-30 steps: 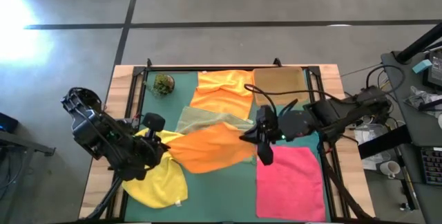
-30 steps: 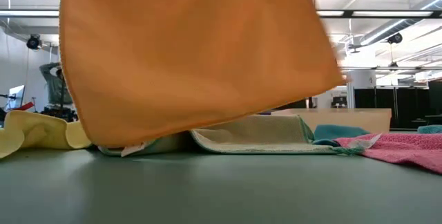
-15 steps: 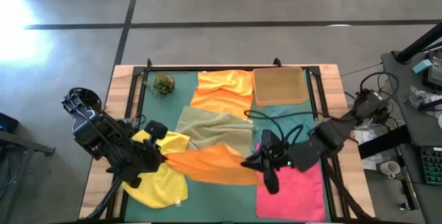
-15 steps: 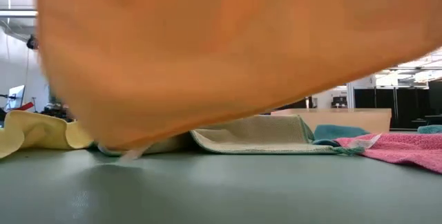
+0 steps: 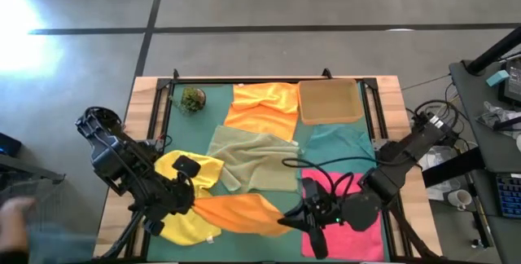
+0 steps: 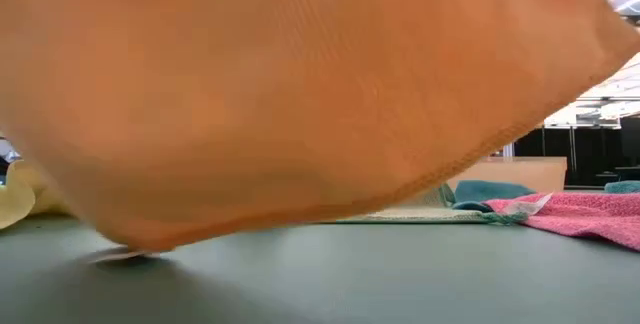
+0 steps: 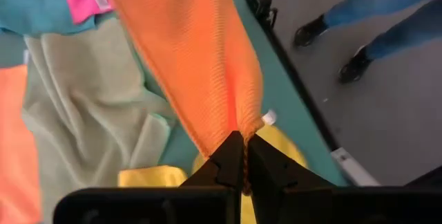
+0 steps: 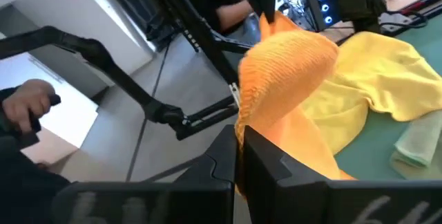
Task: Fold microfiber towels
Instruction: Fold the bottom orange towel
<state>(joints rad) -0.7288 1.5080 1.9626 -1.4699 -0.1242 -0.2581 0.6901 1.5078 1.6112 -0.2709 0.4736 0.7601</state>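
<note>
No words, brand names, numbers or signs can be read anywhere in these views. The small white tag sewn to the edge of the pink microfiber towel (image 7: 101, 0) appears blank, its surface too small to make out. The lit screens far off in the room behind the table show no legible characters.

A plain orange microfiber towel (image 5: 234, 213) with a fine ribbed weave hangs over the green-topped desk (image 5: 183, 129). Around it lie a yellow towel (image 5: 189, 174), an olive green towel (image 5: 256, 160), a pink towel (image 5: 362, 231), a teal towel (image 5: 342, 143) and a second orange towel (image 5: 262, 107). The shallow rectangular tray (image 5: 330, 101) is tan.
</note>
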